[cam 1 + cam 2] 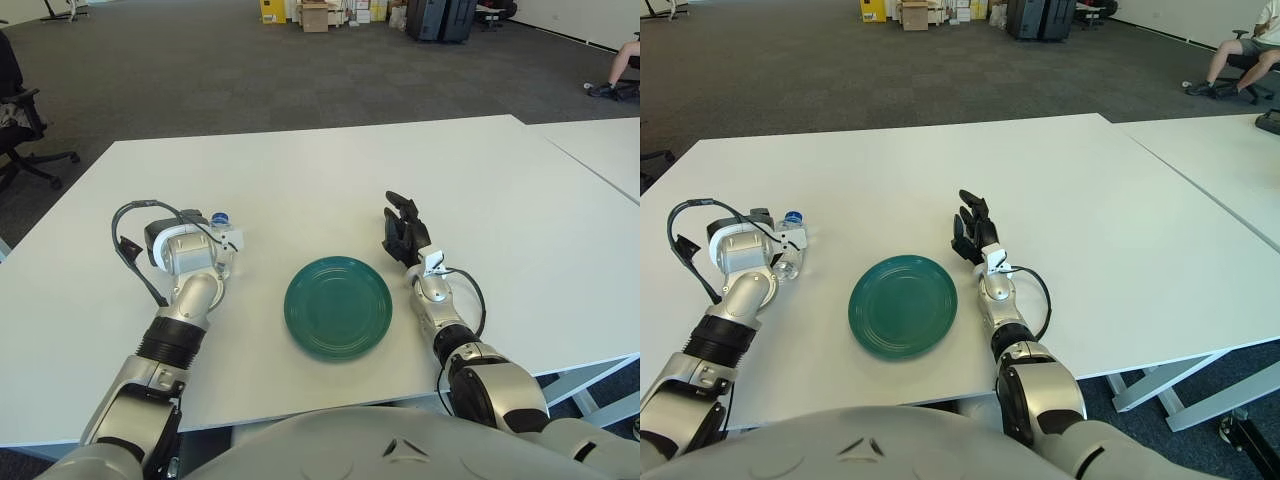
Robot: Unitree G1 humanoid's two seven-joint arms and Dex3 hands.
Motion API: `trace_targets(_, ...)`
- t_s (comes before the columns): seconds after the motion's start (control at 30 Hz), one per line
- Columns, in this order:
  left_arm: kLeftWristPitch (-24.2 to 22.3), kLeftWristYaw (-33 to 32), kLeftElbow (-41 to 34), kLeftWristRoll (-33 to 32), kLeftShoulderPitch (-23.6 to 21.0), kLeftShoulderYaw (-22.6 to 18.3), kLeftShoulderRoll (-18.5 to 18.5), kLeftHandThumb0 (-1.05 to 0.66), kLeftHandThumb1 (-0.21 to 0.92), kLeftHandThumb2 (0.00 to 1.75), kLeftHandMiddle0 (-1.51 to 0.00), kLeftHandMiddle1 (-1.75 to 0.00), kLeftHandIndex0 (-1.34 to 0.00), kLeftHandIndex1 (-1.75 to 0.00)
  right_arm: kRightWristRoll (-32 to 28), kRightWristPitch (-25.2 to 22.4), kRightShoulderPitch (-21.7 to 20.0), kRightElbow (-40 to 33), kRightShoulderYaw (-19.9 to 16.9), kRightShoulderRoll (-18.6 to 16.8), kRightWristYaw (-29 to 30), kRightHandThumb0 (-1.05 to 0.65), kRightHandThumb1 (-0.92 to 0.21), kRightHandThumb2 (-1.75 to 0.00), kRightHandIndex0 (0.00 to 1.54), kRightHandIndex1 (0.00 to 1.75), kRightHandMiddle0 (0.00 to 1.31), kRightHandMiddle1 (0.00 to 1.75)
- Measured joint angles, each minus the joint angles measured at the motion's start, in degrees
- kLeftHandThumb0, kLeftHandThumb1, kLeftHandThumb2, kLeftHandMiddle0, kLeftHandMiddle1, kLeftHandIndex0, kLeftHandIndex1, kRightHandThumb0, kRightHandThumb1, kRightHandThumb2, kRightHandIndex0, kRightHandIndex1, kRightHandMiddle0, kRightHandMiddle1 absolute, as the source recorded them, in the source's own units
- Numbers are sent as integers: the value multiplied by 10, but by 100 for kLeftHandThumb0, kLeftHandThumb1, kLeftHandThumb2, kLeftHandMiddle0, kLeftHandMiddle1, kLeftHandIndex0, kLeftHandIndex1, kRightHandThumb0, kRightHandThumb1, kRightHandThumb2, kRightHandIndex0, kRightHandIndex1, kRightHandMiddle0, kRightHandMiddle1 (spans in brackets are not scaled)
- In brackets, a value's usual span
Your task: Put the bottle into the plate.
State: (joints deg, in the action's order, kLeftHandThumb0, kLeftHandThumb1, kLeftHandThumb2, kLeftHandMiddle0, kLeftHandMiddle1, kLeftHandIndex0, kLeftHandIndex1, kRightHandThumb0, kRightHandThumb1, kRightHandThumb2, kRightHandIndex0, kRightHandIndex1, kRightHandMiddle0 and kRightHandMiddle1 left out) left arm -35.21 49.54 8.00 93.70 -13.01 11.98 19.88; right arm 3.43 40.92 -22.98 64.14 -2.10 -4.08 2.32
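A clear bottle with a blue cap [220,217] stands upright on the white table [320,170], left of the plate. My left hand [205,245] is open at it and hides most of its body; the bottle also shows in the right eye view [790,262]. The dark green plate [338,306] lies empty at the table's front middle, about a hand's width right of the bottle. My right hand [404,232] shows just right of the plate's far rim, fingers relaxed and holding nothing.
A second white table [600,150] adjoins on the right. An office chair [20,130] stands off the table's left. Boxes and cabinets [330,12] stand far back, and a seated person [1240,55] is at the far right.
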Motion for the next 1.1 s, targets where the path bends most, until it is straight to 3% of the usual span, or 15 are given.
trace_targets(0.17,-7,-45,30,-36,-5,1,1,-105,92,125,-74,-115,-3,-5,0,0,-3,4,0,0,-1,-69,-92,-77,28,1,0,62)
trace_targets(0.33,-17,-97,65,-77,-18,-1,3,-105,92,125,-83,-154,0,-18,0,0,-4,4,-1,0,-1,-70,-92,-76,28,0,0,61)
trace_targets(0.5,-40,-139,95,-116,-33,0,-1,-105,92,126,-89,-170,0,-24,-2,2,-4,8,-5,1,-16,-71,-92,-77,27,0,0,61)
trace_targets(0.83,-80,-187,168,-172,-64,26,-15,-105,92,127,-100,-175,0,-27,-8,11,-9,20,-16,1,-41,-70,-92,-78,27,0,0,63)
trace_targets(1.1,-97,-225,220,-224,-88,46,-19,-105,92,127,-95,-175,0,-25,-10,20,-9,23,-22,1,-48,-68,-92,-78,27,0,0,63)
